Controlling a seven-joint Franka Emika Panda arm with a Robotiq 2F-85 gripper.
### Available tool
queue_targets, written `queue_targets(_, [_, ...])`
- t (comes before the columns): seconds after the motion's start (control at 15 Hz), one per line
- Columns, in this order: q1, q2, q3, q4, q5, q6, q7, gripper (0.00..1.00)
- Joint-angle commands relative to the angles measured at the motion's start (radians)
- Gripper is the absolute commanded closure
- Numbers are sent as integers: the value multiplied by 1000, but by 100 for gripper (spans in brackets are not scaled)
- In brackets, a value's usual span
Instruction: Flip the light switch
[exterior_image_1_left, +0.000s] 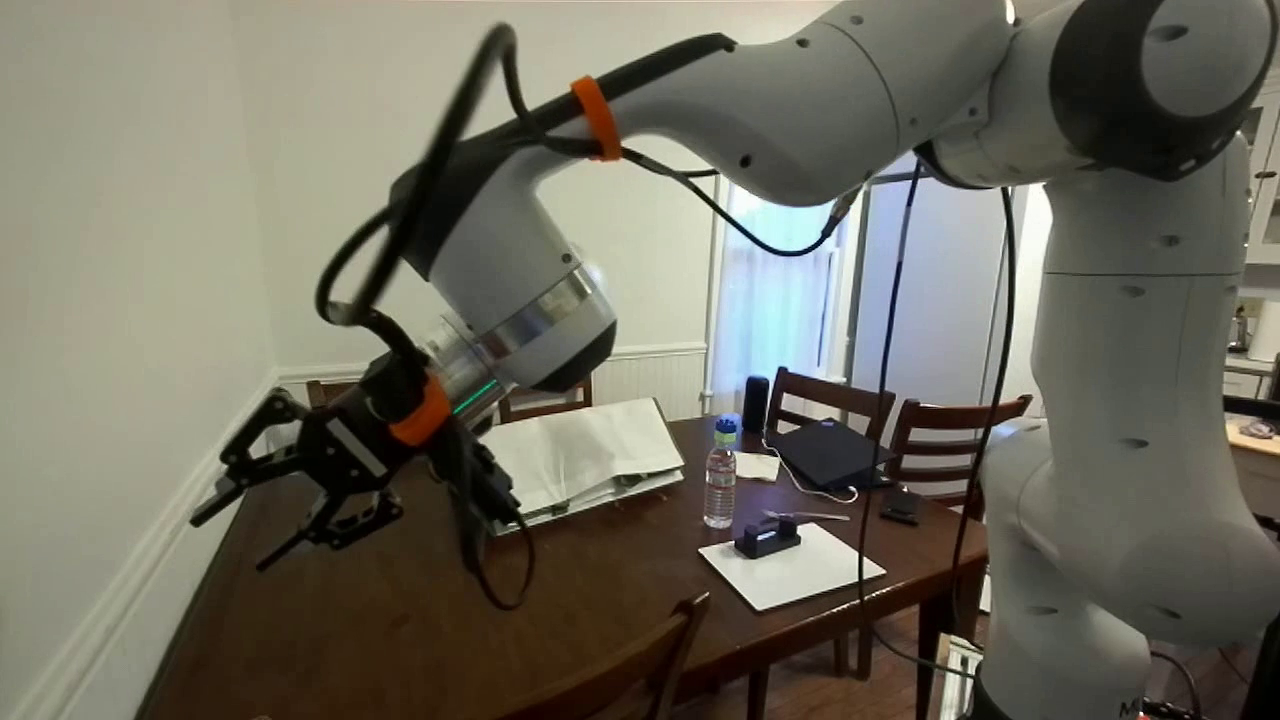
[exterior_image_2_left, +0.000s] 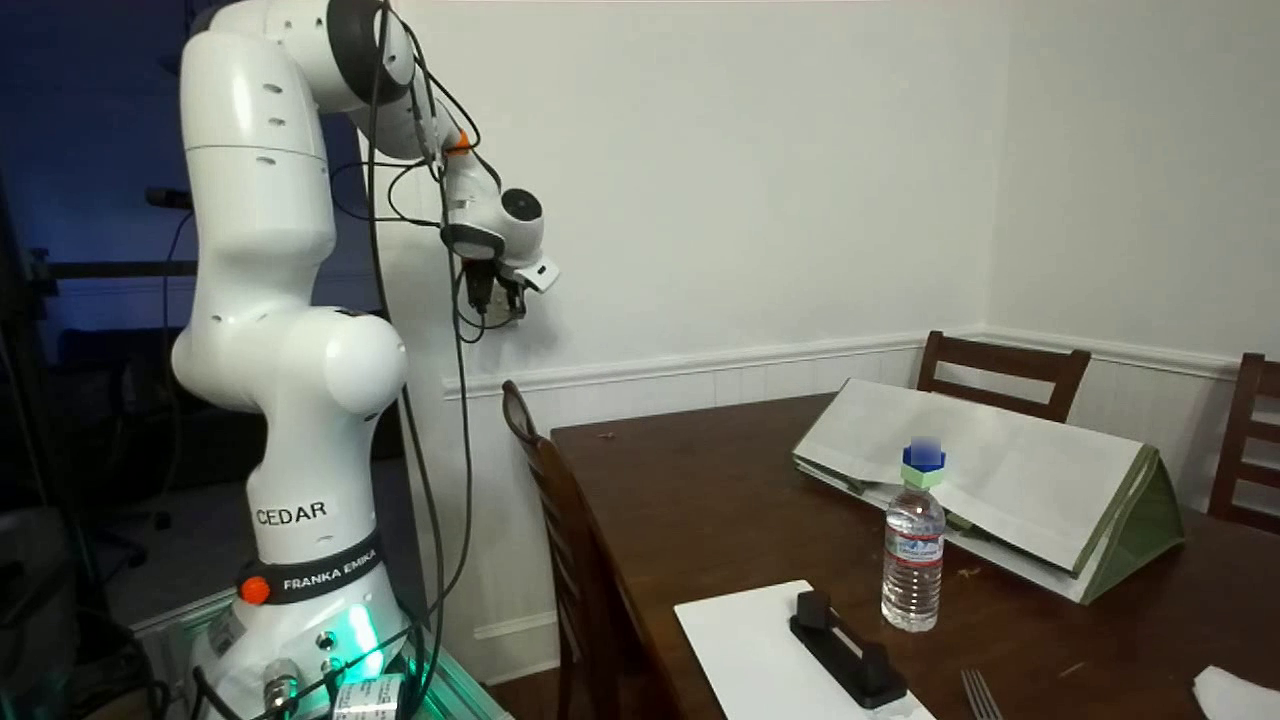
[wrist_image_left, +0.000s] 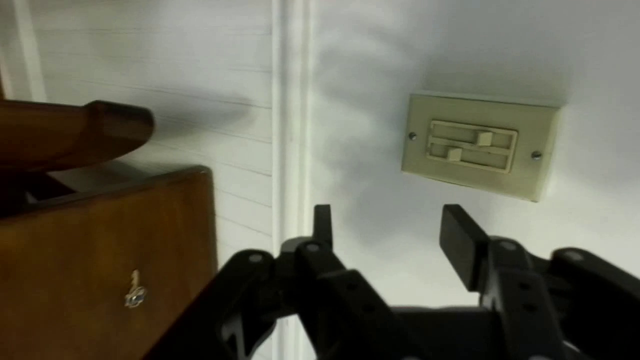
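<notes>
The Franka arm (exterior_image_2_left: 255, 190) arches high in both exterior views, and at its end the black pincer (exterior_image_1_left: 240, 535) slants down close to the white wall (exterior_image_2_left: 800, 180), its two fingers (wrist_image_left: 462, 245) spread apart. The wrist view shows white wall in the gap between the fingers. The light switch (wrist_image_left: 481, 146) is mounted on that wall, above the chair rail (wrist_image_left: 291, 125), and shows plainly in the wrist view: a beige plate (wrist_image_left: 525, 175) with a screw (wrist_image_left: 536, 155) near each end and two small toggles (wrist_image_left: 484, 139) side by side, one set toward one end and the other toward the opposite end. In that view the plate stands just past the fingers, with a strip of wall between; how near it is in depth cannot be told.

A wooden chair (wrist_image_left: 90, 132) and a corner of the dark wooden table (wrist_image_left: 125, 230) show at the left of the wrist view. In both exterior views a clear water bottle (exterior_image_2_left: 912, 560) with a blue cap (exterior_image_2_left: 924, 458) stands upright on the table near a tent-shaped easel pad (exterior_image_2_left: 1030, 490), and a black bar-shaped device (exterior_image_2_left: 845, 655) rests on a white board (exterior_image_2_left: 755, 660). In an exterior view a fork (exterior_image_2_left: 980, 693) lies near the board, and in an exterior view a closed black laptop (exterior_image_1_left: 828, 453) lies near an upright black cylinder (exterior_image_1_left: 756, 403)
</notes>
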Motion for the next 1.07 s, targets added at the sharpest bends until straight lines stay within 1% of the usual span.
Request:
queue_targets(0.0, [-54,-147,17,-178,-271,19,193,12])
queue_targets(0.07, [-70,-171,15,-212,-347,14,234,4])
queue_targets(0.13, [-90,-194,12,-241,-427,5,274,1])
queue_targets(0.2, [-114,-217,9,-269,-510,-3,313,0])
queue_targets(0.27, [-225,-244,87,-293,-591,-21,354,0])
queue_targets(0.4, [-380,-314,167,-331,-757,-79,437,0])
queue_targets(0.53, [-536,-405,235,-327,-924,-218,532,0])
queue_targets(0.6, [-616,-440,270,-290,-1008,-312,584,0])
queue_targets(0.67, [-646,-449,264,-249,-1094,-384,635,0])
queue_targets(0.8, [-655,-453,203,-170,-1245,-541,721,0])
queue_targets(0.87, [-618,-453,137,-134,-1328,-615,768,0])
queue_targets(1.0, [-629,-466,83,-55,-1426,-778,815,0])
